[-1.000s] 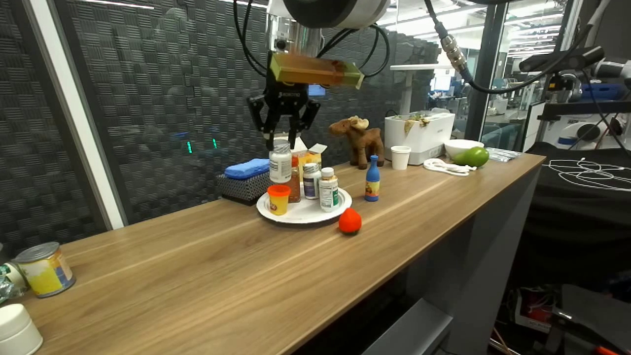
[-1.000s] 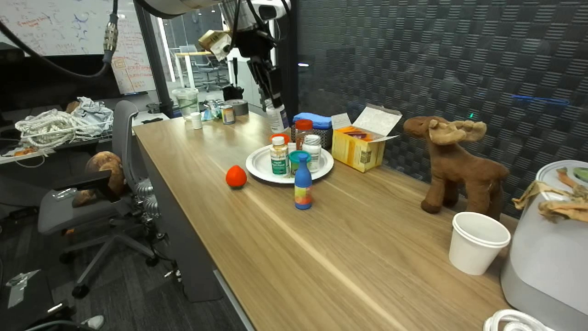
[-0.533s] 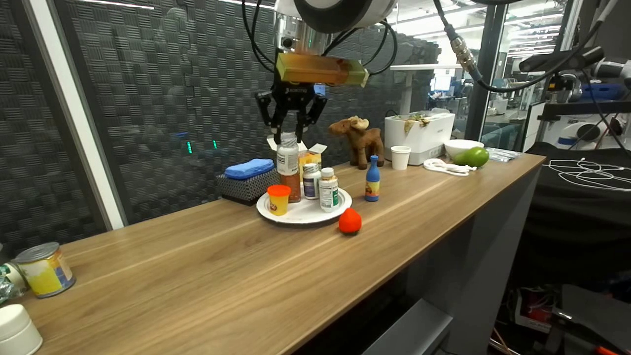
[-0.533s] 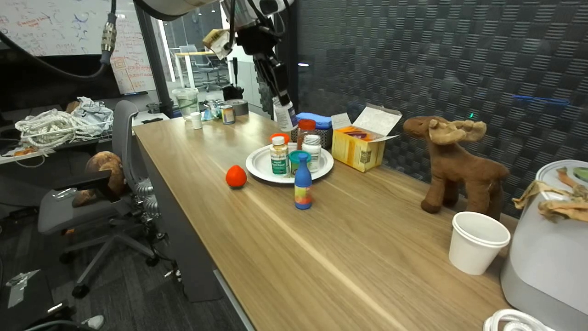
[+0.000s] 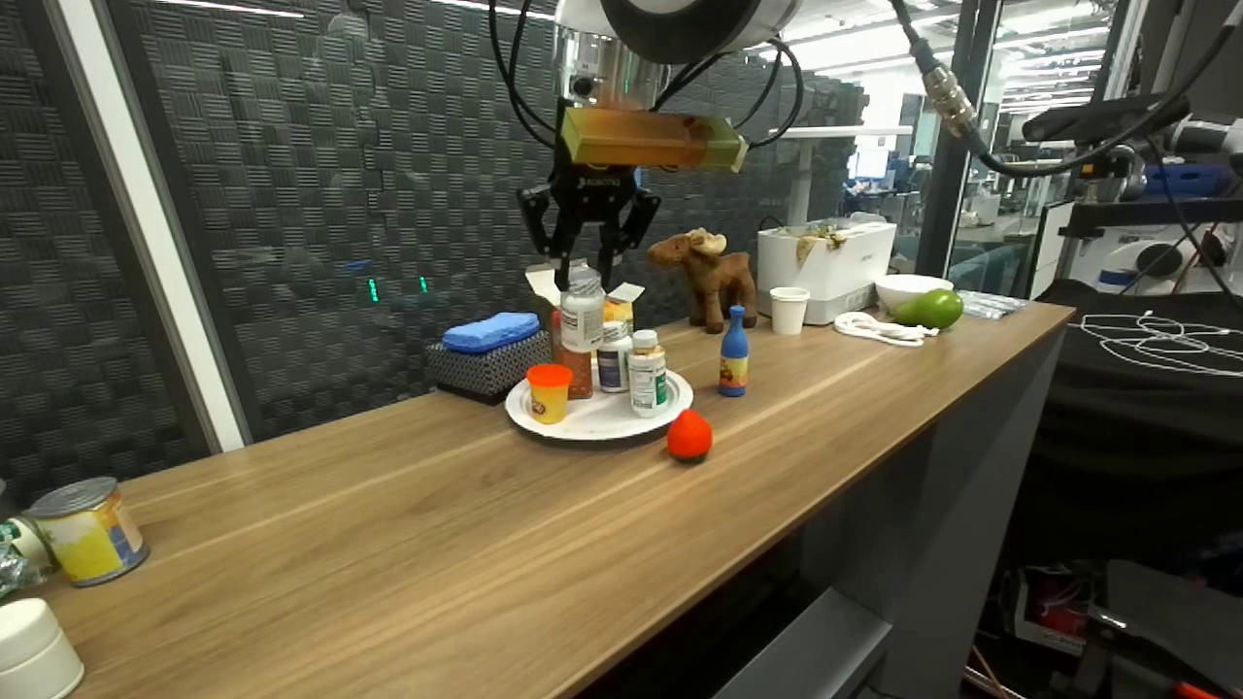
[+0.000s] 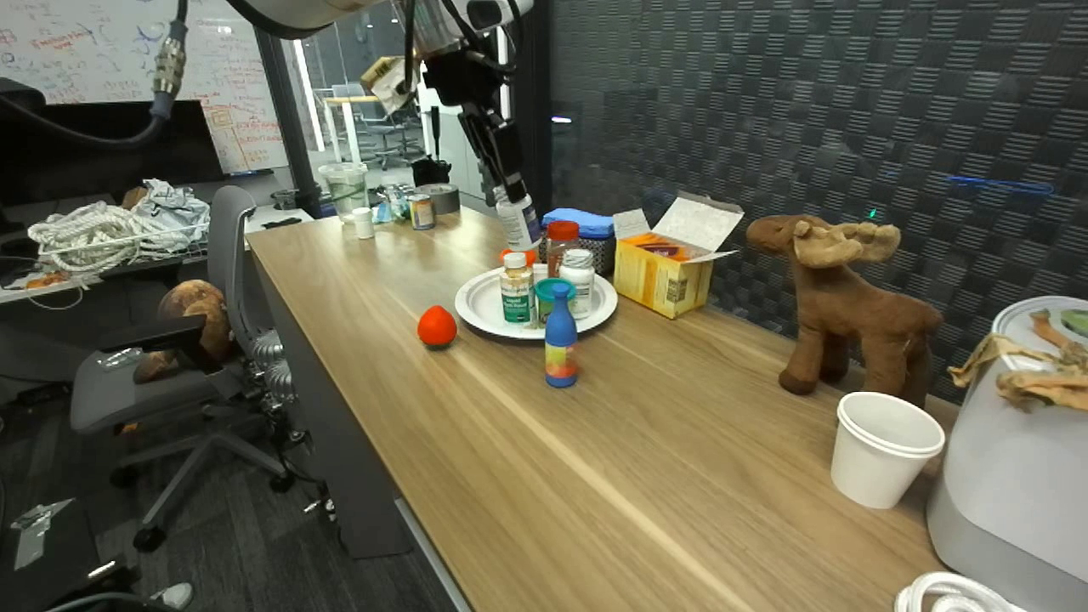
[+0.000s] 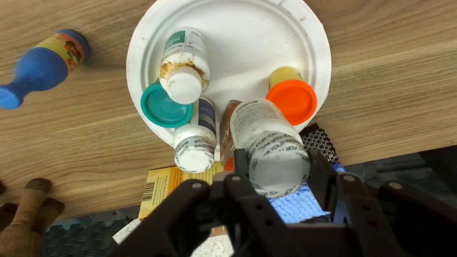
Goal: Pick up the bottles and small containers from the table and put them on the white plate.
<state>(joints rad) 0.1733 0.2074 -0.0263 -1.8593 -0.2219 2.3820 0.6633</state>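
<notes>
table evenly lit, fairly bright; background ceiling nearly blown out at upper right in an exterior view. dark wall dim, small green glints. red piece oversaturated, flat. wrist view: soft shadows on white plate, fingers near-black, slightly out of focus.

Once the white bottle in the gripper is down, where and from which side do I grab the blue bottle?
I'd grip the blue bottle by its narrow neck, coming straight down from above. It stands upright with the neck on top, and apart from the white plate, so the gripper should have room either side. Lower down the sides slope outward and might slip.
</notes>
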